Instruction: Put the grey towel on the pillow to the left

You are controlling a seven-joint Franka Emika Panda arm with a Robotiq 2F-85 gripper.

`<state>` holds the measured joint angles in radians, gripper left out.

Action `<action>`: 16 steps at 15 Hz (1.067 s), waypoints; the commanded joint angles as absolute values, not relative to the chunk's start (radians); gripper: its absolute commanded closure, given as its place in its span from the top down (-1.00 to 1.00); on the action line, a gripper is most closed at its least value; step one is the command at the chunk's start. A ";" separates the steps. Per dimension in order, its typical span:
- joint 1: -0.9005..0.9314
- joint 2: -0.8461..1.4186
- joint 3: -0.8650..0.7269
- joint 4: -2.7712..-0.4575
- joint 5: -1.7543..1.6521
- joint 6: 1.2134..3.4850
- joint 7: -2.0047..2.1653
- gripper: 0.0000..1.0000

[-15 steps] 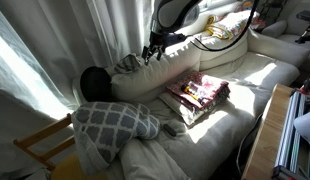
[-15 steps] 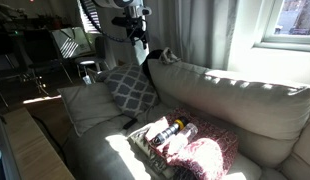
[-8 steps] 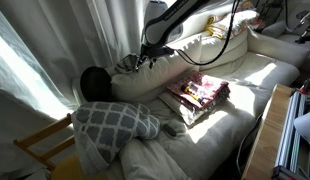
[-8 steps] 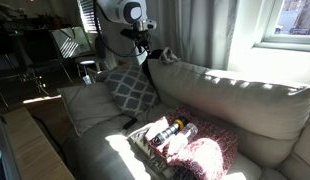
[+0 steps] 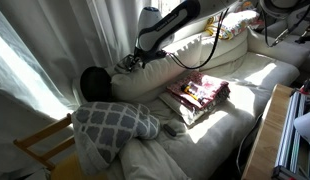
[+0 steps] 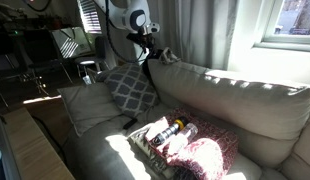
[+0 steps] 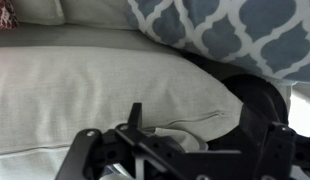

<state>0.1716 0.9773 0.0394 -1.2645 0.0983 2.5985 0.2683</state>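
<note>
Grey towel (image 5: 124, 66): bunched on the top edge of the sofa back (image 5: 170, 78), end corner by the curtain (image 5: 65, 40), not down on the lattice pillow (image 5: 115, 122) yet. Gripper (image 5: 135, 62) parked right at it, presumably lining up a grab. It's spread wide, not pinching tbh.

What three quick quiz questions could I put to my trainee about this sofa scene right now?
1. True or false: the small striped grey towel lies on the sofa seat.
2. Which thing is nearest the robot's jaws? A red-patterned folded fabric; B grey towel; C wooden chair.
3. Which patterned thing fills the wrist view's top right?
Key: 1 false, it lies atop the cream sofa backrest. 2 B. 3 the grey-and-white lattice-patterned pillow.
</note>
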 commanded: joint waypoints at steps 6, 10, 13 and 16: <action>0.165 1.055 -0.022 -1.151 0.050 2.644 0.232 1.00; 0.139 1.130 0.016 -1.073 0.020 2.757 0.088 1.00; 0.136 1.194 0.023 -1.022 -0.007 2.870 -0.008 1.00; 0.131 1.250 0.027 -0.977 -0.024 2.944 -0.057 0.87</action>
<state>0.1529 1.1585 0.0023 -1.0750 0.0120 2.8839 -0.0031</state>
